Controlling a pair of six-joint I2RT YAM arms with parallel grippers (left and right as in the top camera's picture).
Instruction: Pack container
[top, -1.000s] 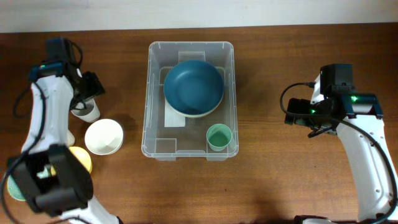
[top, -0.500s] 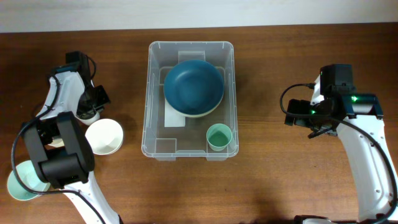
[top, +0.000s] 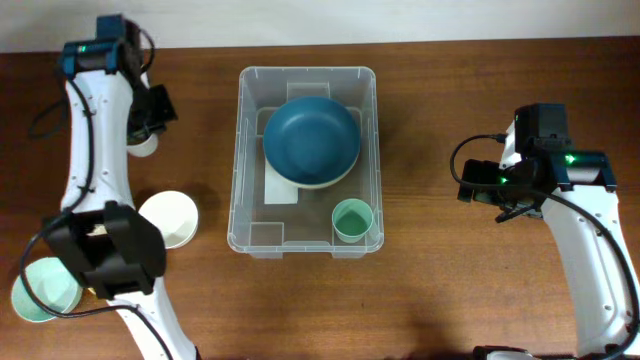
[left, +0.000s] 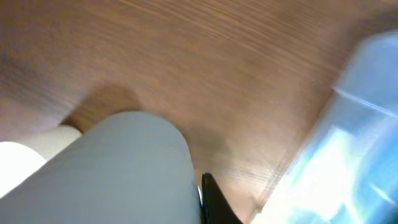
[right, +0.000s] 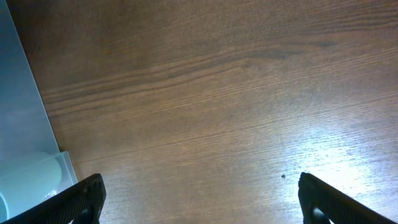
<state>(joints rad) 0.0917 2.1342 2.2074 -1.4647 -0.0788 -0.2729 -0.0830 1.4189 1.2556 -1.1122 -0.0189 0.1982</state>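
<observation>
On a wooden tabletop (top: 450, 300), the large clear plastic rectangular container (top: 250, 238) sits centre. The left end effector (top: 149, 120) pinches a small white cup (left: 118, 168); the right end effector (right: 199, 199) hangs spread. Best to clear the rim, then lower the cup upright.

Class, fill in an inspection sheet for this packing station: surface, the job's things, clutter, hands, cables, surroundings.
Surface: brown wooden table, grain visible.
Job's things: clear container mid-table, holding a blue bowl and a green cup; a white bowl and a mint bowl stand outside, to its left.
Clutter: nothing seen.
Hands: left hand closed on a white cup, left of the container; right hand open and empty over bare wood.
Cables: black cables loop along both arms, apart from the container.
Surroundings: pale strip beyond the table's far edge.
</observation>
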